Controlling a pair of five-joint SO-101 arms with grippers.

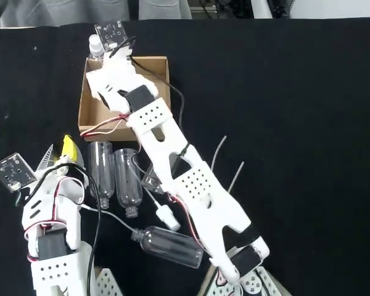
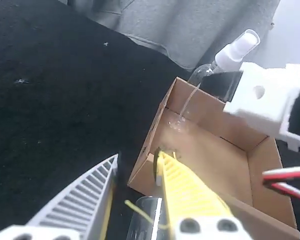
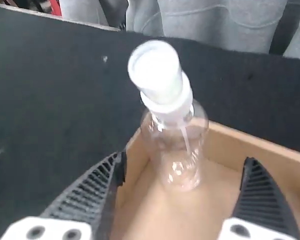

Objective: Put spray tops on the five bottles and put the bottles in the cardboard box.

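Already capped with a spray top [image 3: 157, 75], bottle [image 3: 172, 145] standing in the far-left corner of the cardboard box [image 1: 83, 111]. Flanked by the right gripper [image 3: 184, 162] — jaws spread wide, gripping nothing. Just off the box's near-left corner, left gripper [image 2: 137, 157] parted, empty. Past the box's near wall — more bottles [image 1: 128, 179] lying on the bench [image 1: 296, 92].

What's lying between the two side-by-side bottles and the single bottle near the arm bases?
A loose spray top lies there on the cloth, its tube toward the pair of bottles, clear of the single bottle; seen in the high view.
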